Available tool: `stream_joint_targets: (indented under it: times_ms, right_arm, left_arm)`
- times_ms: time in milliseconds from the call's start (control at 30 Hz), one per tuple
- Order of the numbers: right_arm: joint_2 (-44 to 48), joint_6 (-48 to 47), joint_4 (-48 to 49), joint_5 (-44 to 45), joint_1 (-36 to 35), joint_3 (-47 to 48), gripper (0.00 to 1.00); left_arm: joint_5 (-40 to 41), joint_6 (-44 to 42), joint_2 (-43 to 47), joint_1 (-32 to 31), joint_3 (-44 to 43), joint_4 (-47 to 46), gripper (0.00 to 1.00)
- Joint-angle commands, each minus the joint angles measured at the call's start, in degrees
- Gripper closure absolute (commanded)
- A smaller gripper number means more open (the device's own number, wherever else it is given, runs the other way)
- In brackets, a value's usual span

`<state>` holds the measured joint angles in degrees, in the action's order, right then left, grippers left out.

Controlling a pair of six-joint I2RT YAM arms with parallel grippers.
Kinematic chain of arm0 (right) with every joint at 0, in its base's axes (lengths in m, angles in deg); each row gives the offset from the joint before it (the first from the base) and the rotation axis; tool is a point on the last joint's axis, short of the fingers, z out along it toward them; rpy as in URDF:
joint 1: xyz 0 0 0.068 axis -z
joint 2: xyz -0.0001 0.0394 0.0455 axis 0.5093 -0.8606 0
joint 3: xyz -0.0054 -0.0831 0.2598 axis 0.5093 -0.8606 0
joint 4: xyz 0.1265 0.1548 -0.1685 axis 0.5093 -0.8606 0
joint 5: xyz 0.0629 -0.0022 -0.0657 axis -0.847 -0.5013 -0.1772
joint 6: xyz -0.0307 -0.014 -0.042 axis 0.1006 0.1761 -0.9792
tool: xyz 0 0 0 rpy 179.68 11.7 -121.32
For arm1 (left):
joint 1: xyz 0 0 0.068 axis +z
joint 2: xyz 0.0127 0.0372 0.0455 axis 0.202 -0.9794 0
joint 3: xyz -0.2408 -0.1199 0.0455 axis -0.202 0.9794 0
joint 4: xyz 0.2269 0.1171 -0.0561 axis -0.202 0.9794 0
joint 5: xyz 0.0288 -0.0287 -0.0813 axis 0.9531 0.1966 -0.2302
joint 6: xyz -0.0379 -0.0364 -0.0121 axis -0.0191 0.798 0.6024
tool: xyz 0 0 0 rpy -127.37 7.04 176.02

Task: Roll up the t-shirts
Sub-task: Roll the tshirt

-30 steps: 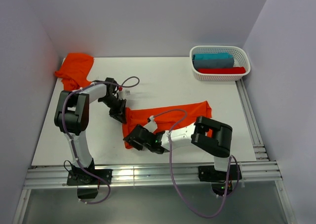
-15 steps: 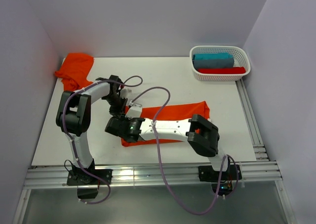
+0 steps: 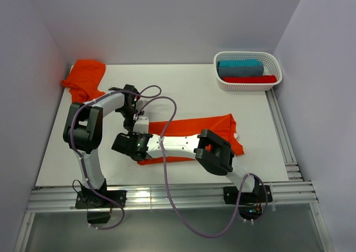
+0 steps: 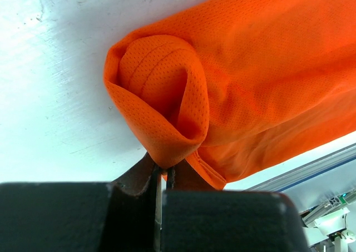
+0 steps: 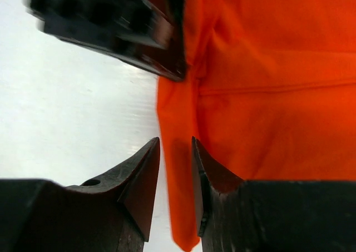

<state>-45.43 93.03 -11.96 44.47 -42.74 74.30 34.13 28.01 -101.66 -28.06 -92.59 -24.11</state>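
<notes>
Between tight left fingers point(image 4: 136, 177), t-shirt point(image 4: 250, 68) fold

The t-shirt point(image 4: 250, 68) is thin orange cloth, a fine pinholed mesh knit, matt and soft, with a stitched hem. The other t-shirt point(image 3: 84, 77), over in the far left corner, looks like the same matt orange fabric. The worktop point(image 3: 183, 90) is white and smooth, with a dull sheen and faint scuffs. The left claw point(image 4: 162, 173) and right claw point(image 5: 175, 143) look like dark, matt, hard-edged plastic. The basket point(image 3: 247, 85) is white plastic lattice. The rails point(image 3: 167, 199) along the near edge are bare brushed metal.
</notes>
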Motion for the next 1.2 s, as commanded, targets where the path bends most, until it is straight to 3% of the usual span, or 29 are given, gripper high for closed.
stream_joint_targets:
  times_ms: [0, 433, 867, 1167]
  right_arm:
    - [0.03, -1.91, 0.57, 4.87, 0.15, 3.76, 0.64]
    - [-4.89, -4.46, 2.15, 2.68, 0.06, 7.28, 0.64]
    - [-7.53, 1.26, -5.4, 2.15, -0.73, 8.42, 0.65]
    - [-9.81, 3.54, -9.19, 0.83, -2.31, 9.74, 0.6]
  left_arm:
    - [3.3, -0.48, 0.85, -0.38, -0.83, -0.63, 1.0]
    - [3.39, -0.66, 0.32, -0.65, -0.3, -0.99, 1.0]
    - [3.39, -0.75, -0.29, -0.91, -0.48, -1.25, 1.0]
    - [3.3, -0.57, -0.91, -0.91, -1.18, -0.99, 1.0]
